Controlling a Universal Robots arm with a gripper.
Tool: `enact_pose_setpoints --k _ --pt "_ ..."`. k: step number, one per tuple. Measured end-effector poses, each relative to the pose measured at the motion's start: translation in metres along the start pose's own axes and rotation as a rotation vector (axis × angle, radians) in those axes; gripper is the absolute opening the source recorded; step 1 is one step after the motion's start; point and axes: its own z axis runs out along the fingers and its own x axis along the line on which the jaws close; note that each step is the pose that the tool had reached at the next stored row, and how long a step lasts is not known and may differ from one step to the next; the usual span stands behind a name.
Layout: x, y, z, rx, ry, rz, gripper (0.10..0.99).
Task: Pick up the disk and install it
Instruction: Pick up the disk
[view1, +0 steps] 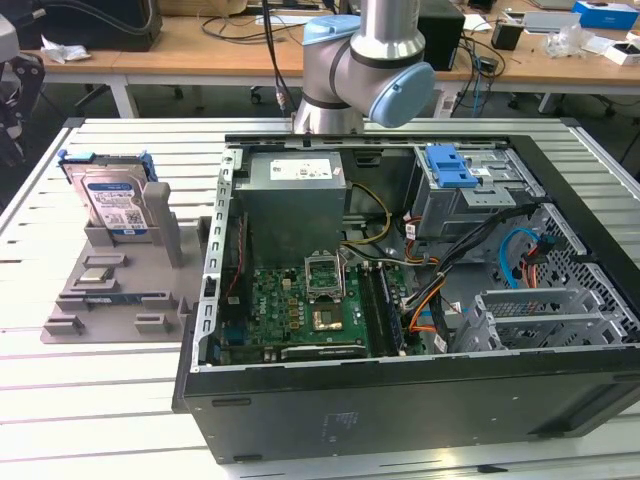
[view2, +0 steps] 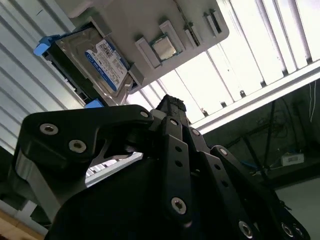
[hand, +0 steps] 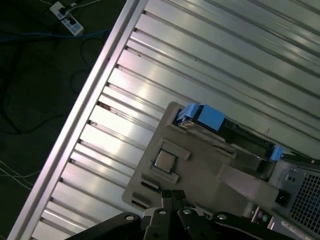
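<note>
The gripper (view2: 170, 102) hangs in the air over the grey fixture (view2: 150, 20). Its two fingers are drawn together with nothing between them, and in both wrist views it is clear of everything below. The disk (view2: 102, 65) is not yet picked up. It stands on edge, leaning back, in the fixture's upright slot, on the exterior view's left of the open computer case (view1: 400, 420).

The step in hand looks like the approach for the pick-up. To do it well, the fingers probably have to part before they come down, wide enough to straddle the disk's thin dimension. The free upper edge, midway between the blue rails (hand: 207, 116), seems the safest hold, with the pads on the flat metal faces rather than on the plastic, which may flex. The wrist likely needs to match the disk's lean, so that the pull runs along the slot and the disk neither binds nor drags the light fixture with it.

Counted, there is one arm (view1: 370, 60), one gripper, and one disk with two blue rails, one on each side. The fixture is one piece and also carries one square silver chip (view2: 164, 47) in a shallow pocket. One case lies open on the slatted table (view1: 100, 400). Inside it are one blue latch (view1: 450, 165) on one drive cage (view1: 500, 185), one motherboard (view1: 300, 310) and one power supply (view1: 295, 175).
</note>
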Motion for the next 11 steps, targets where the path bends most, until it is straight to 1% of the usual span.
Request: enact_pose_setpoints --k 4,11 --pt "0.0000 0.0000 0.0000 0.003 0.0050 -0.056 0.106" --pt "0.0000 0.0000 0.0000 0.002 0.0076 -0.115 0.106"
